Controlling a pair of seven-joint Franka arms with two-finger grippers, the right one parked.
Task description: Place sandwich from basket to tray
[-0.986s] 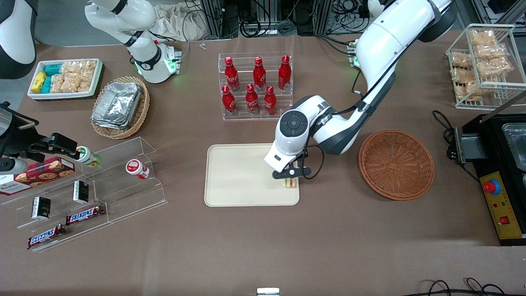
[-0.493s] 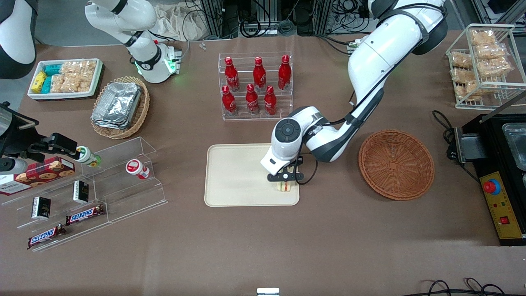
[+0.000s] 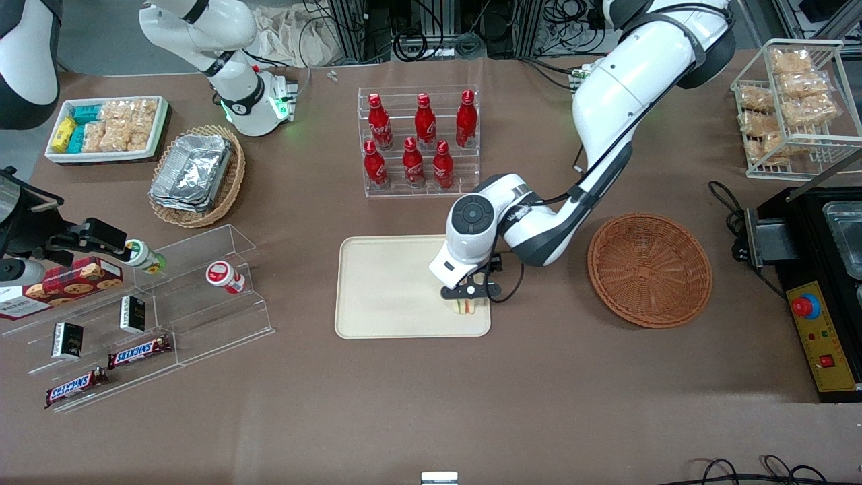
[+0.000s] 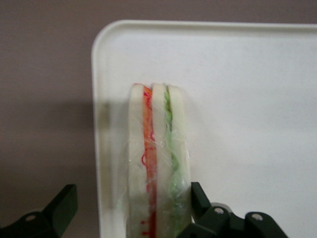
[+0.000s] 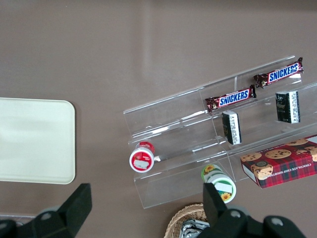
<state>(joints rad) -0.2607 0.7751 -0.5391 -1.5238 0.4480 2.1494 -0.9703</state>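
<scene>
Already down on the tray (image 3: pixel 384 296): the sandwich (image 4: pixel 156 163), upright on a narrow edge, close to the rim at the corner toward the working arm's end and nearer the front camera, well apart from the basket (image 3: pixel 650 269). Straddled by the end effector (image 4: pixel 131 197), spread open and gripping nothing, with one finger (image 4: pixel 63 198) clearly apart from the bread and the other (image 4: pixel 198 194) just beside the green-filled slice, perhaps touching. Likely risks, judged from this: tipping flat or over the low rim onto the counter (image 3: pixel 539 404) through a sideways brush of that near finger on the way up; dragging along through film sticking to the pad; sliding on the smooth tray surface. Best avoided by a straight vertical lift. Soft, pale bread in three layers, with an orange-red stripe and a ruffled green one between, all under thin glossy film, wrinkled in places; tall and narrow as it stands, so probably not very stable. Flat cream-beige tray, matte and smooth, rounded corners, shallow lip. Round, shallow, reddish-brown wicker basket, tightly woven, with nothing visible inside. Dull brown counter underneath, cloth-like in look.
</scene>
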